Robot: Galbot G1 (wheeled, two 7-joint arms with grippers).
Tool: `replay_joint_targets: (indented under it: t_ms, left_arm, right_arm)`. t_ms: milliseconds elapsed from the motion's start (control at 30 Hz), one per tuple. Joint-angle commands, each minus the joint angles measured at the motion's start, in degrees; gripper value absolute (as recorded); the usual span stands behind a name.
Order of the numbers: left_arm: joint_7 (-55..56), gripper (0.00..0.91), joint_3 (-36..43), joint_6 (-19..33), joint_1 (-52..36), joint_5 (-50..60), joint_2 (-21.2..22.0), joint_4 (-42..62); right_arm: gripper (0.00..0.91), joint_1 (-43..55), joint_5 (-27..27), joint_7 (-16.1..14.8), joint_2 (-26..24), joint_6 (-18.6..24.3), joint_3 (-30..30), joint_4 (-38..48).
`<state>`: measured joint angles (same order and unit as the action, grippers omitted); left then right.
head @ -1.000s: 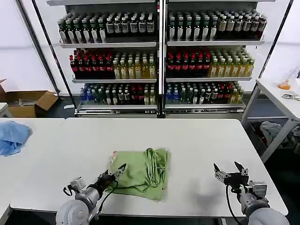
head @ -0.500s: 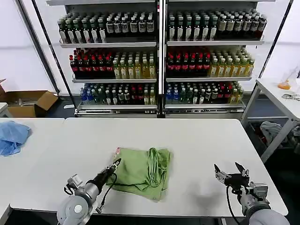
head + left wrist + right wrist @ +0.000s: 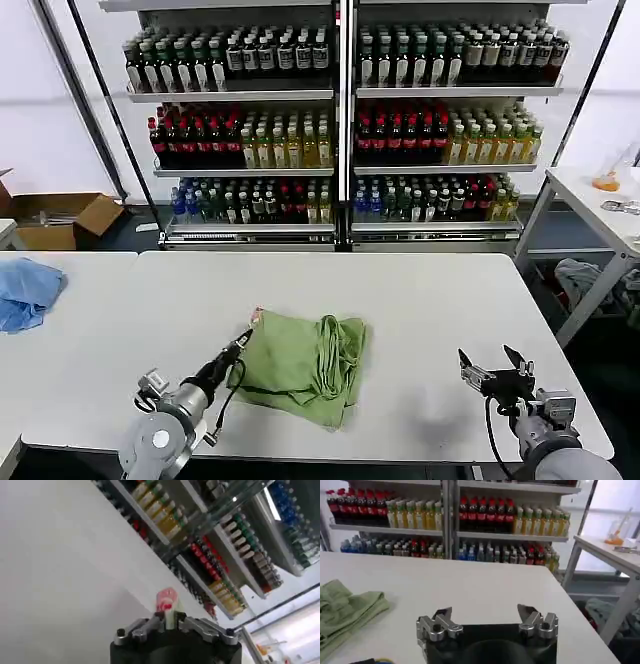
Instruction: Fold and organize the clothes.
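My left claw (image 3: 243,340) clamps the clothes (image 3: 300,365) at their left edge, mid-desk (image 3: 420,300); my right claw (image 3: 495,365) waits near right, fingers apart.

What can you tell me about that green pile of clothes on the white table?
The clothes are light green soft fabric, folded into a rumpled stack lying flat near the table's front edge. A drawstring cord loops over the top on the robot's right side. At the far left corner a bit of red-and-white print peeks out. The left tool is shut on that left edge; the right tool hangs open, well apart.
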<state>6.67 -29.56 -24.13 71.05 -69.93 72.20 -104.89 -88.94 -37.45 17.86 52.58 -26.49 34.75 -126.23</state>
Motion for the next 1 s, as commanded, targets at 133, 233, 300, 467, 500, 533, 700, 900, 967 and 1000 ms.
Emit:
replay_joint_targets:
  t_ms: [133, 233, 300, 467, 500, 533, 700, 900, 967, 1000]
  left_arm:
    - [1.37, 0.071, -19.98, -1.67, 2.95, -2.00, -9.97, -5.95]
    - [0.91, 0.071, -19.18, -2.94, 5.67, -2.16, -10.61, -6.80]
    - [0.62, 0.655, -16.49, -3.22, 5.92, -0.17, -9.48, -7.08]
    - [-0.11, 0.907, -8.68, -4.08, 5.58, 4.23, -5.04, -7.39]
    - [-0.48, 0.907, -6.39, -4.28, 5.45, 5.14, -4.53, -7.18]
    - [-0.78, 0.907, -4.98, -4.28, 5.29, 6.33, -4.22, -6.88]
    - [-2.17, 0.907, 1.29, -3.65, 3.93, 13.64, -3.33, -3.78]
    - [-2.37, 0.907, 3.59, -3.31, 2.13, 14.67, -3.11, -1.23]
    - [-2.74, 0.907, 4.32, -3.25, 1.94, 14.57, -3.18, -1.03]
    - [-2.90, 0.907, 4.67, -3.21, 1.82, 14.58, -3.15, -0.88]
  right_arm:
    - [0.907, 0.67, -0.08, -0.16, 0.47, 0.20, -0.83, 0.12]
    - [0.907, 1.04, 0.29, -0.20, 0.88, 0.31, -1.72, 0.56]
    - [0.907, 1.40, 0.70, -0.18, 1.17, 0.30, -2.31, 0.73]
    - [0.907, 1.33, 0.98, -0.14, 1.15, 0.16, -2.68, 0.31]
    - [0.907, 1.17, 0.95, -0.16, 1.08, 0.16, -2.52, 0.23]
    - [0.907, 0.91, 0.88, -0.18, 0.94, 0.16, -2.09, 0.18]
    - [0.907, 0.07, 0.77, -0.25, 0.95, 0.24, -1.03, -0.02]
    - [0.907, 0.14, 0.91, -0.22, 1.40, 0.24, -1.25, 0.06]
    - [0.907, 0.24, 0.94, -0.21, 1.45, 0.25, -1.33, 0.15]
    - [0.907, 0.25, 0.94, -0.21, 1.45, 0.24, -1.33, 0.17]
